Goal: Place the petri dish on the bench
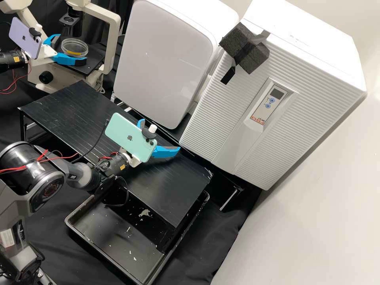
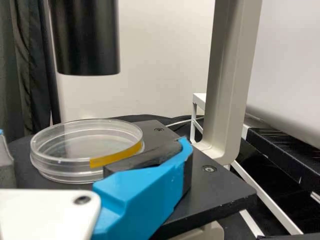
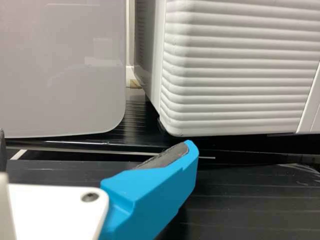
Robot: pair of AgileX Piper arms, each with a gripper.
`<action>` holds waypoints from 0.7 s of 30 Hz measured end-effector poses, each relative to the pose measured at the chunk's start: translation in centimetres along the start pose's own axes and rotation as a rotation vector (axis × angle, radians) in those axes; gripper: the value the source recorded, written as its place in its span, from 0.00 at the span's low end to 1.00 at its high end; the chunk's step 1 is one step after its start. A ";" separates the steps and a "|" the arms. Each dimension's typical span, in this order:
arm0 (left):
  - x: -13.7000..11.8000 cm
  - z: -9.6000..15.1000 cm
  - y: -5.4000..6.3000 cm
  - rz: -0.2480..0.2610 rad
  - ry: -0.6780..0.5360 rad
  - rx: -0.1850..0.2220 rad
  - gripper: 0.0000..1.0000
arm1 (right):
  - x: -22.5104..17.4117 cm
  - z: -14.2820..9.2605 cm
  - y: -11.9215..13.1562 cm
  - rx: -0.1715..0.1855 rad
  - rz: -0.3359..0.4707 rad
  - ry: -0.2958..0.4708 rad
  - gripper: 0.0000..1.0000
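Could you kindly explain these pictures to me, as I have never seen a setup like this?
This is a robot with two arms, the left and the right, each ending in a blue-fingered tool. The high picture comes from a fixed camera looking down. The other two are taken from the arms' wrists, so each shows its own tool up close.

A clear petri dish with a yellow strip on its side rests on the black stage of a microscope. The left tool is open around it, so it does not look gripped.

The right tool is open over the black bench, holding nothing. Two large white appliances, one smooth and one ridged, stand behind.
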 end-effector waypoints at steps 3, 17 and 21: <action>0.0 0.0 0.0 0.005 -0.002 0.000 0.00 | 0.0 0.0 0.0 0.000 0.000 0.000 1.00; 0.0 0.0 0.0 0.005 -0.002 0.000 0.00 | 0.0 0.0 0.0 0.000 0.000 0.000 1.00; 0.0 0.0 0.0 0.007 -0.003 0.000 0.00 | 0.0 0.0 0.0 0.000 0.000 0.000 1.00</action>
